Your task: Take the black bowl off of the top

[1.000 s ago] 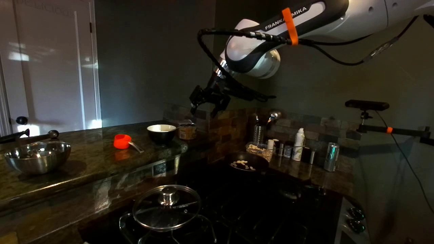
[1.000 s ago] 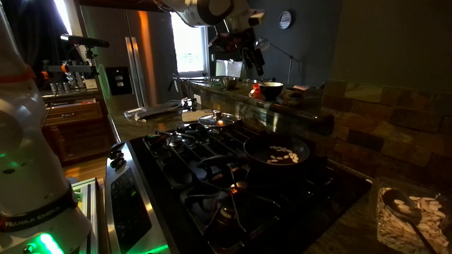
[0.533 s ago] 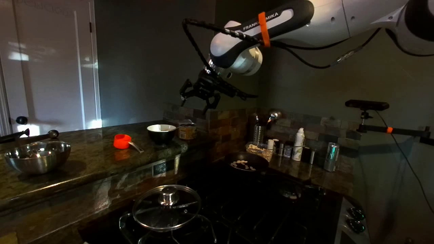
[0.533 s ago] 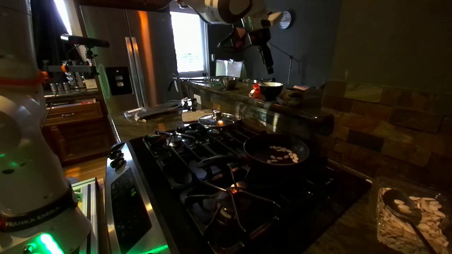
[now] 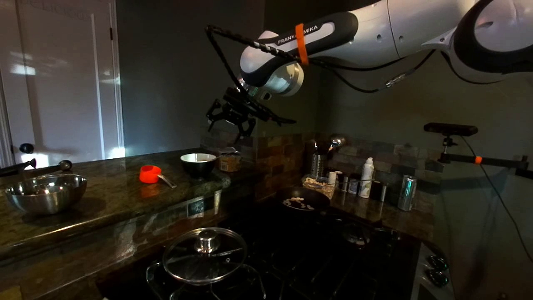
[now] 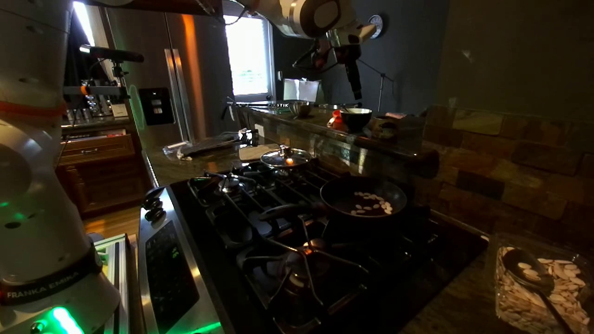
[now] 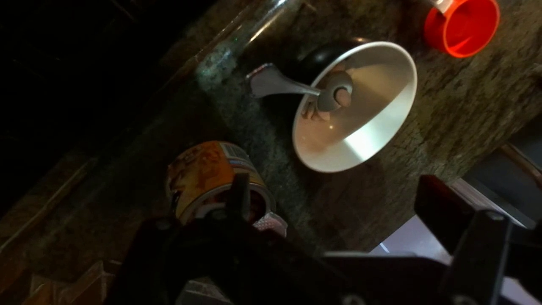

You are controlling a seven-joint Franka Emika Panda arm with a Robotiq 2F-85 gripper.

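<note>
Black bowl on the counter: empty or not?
Not empty: the wrist view shows a spoon and a few small pieces in the black bowl.

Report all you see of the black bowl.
The black bowl is round, glossy dark outside and pale inside, perhaps ceramic. It stands upright on the raised counter, between the red cup and the labelled can. A spoon leans over its rim; a few small pieces lie inside. The fingers hang above, not touching.
</note>
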